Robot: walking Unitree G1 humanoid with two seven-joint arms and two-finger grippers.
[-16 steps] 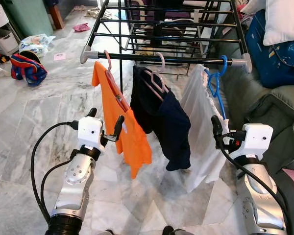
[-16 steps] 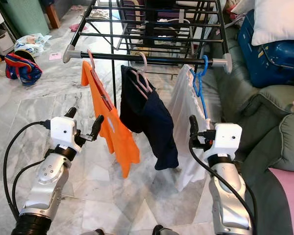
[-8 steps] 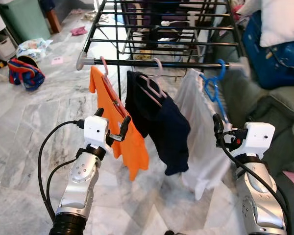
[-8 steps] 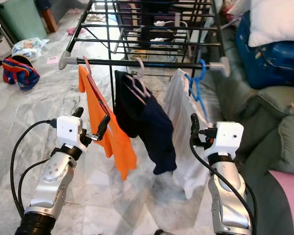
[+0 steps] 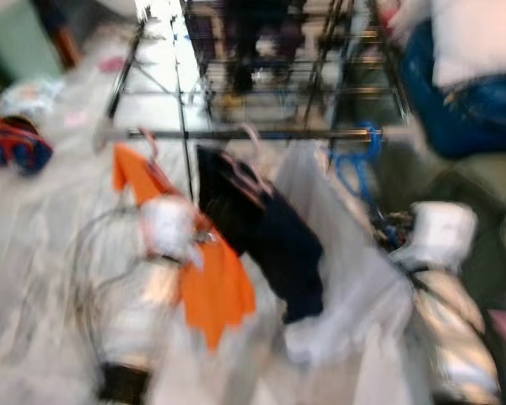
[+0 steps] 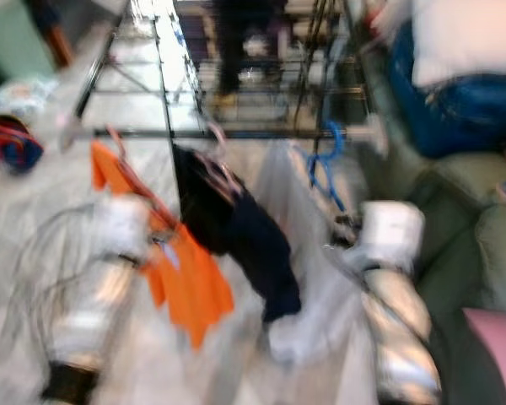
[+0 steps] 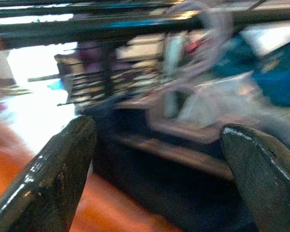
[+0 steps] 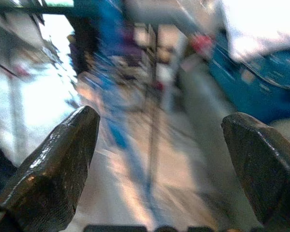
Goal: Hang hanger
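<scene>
Blurrily, 3 garments (image 5: 261,228) hang on the rack rail (image 5: 236,134), both grippers empty.

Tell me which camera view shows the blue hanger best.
The left eye view: the blue hanger hangs whole from the drying rack's front bar, above the white garment, though blurred. The right eye view shows the same, equally blurred. The right wrist view gives a blue smear; the left wrist view shows nothing recognisable of it.

Blue hanger (image 5: 360,167) hooked on the rack's front rail (image 5: 261,134), at its right end. White garment (image 5: 341,253) hangs on it. View is motion-blurred.
</scene>
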